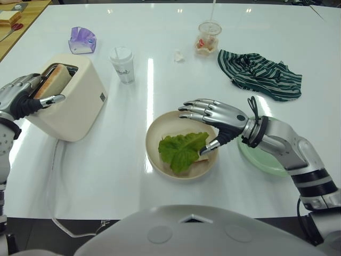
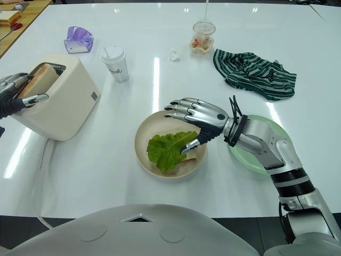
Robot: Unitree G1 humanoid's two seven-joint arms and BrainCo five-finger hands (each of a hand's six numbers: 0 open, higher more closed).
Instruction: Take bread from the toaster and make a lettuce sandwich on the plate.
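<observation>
Lettuce [image 1: 181,149] lies on a piece of bread [image 2: 193,155] in the beige plate [image 1: 154,133], so the lower half of the sandwich looks built and only the top is missing. That top is the slice [image 1: 56,80] standing in the slot of the toaster [image 1: 74,112], on the bench [image 1: 160,64] well to the left of the plate.

The left hand [image 1: 21,96] is at the toaster's near end. Its fingers [image 1: 50,100] are open around the slice, thumb across the front face and the rest behind, ready for a pinch suited to drawing it straight up out of the slot. The slice sits partly inside the toaster, so the lift does not look begun.

The right hand [image 1: 218,114] hangs over the plate's right side, palm down, fingers spread flat and holding nothing. Its thumb tip hovers well above the leaf's right edge and the bread. I judge this a waiting pose, clear of the leaf, while the other hand fetches the slice. Its forearm crosses a green plate [image 1: 261,160] just beside the beige one.

The right hand probably has to clear the plate before the slice can come down.
</observation>
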